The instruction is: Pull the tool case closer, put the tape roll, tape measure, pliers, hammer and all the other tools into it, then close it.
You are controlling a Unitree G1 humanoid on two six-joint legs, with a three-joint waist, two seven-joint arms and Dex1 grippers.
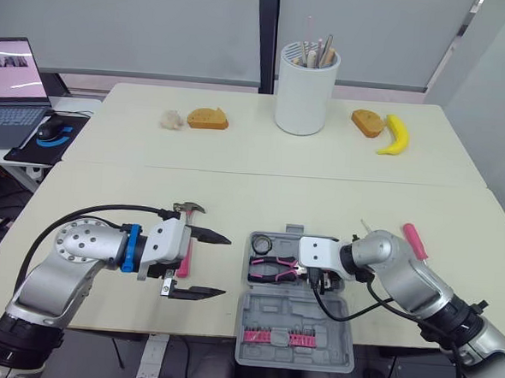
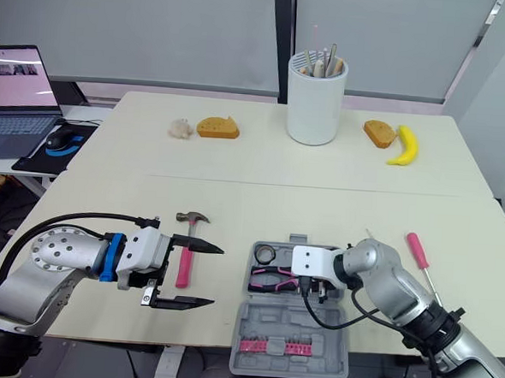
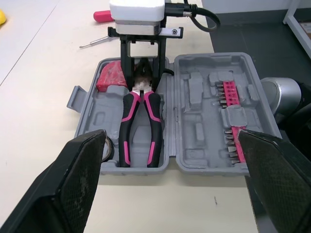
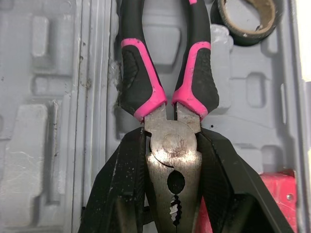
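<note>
The tool case [image 1: 266,317] lies open at the near edge of the desk [image 1: 236,179]. In its far half, the right gripper [image 4: 170,145] fingers pinch the head of the pliers [image 1: 269,267]. Left of the case, the left gripper [image 1: 216,266] fingers are spread wide near the hammer [image 2: 184,264]. The tape roll [image 1: 261,243] sits in the case's far left corner.

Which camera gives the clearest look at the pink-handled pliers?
The right wrist view: the pliers show close up, head gripped by the right claw. The left wrist view shows them lying in the tool case. The eye views show them small, partly behind the claw.
</note>
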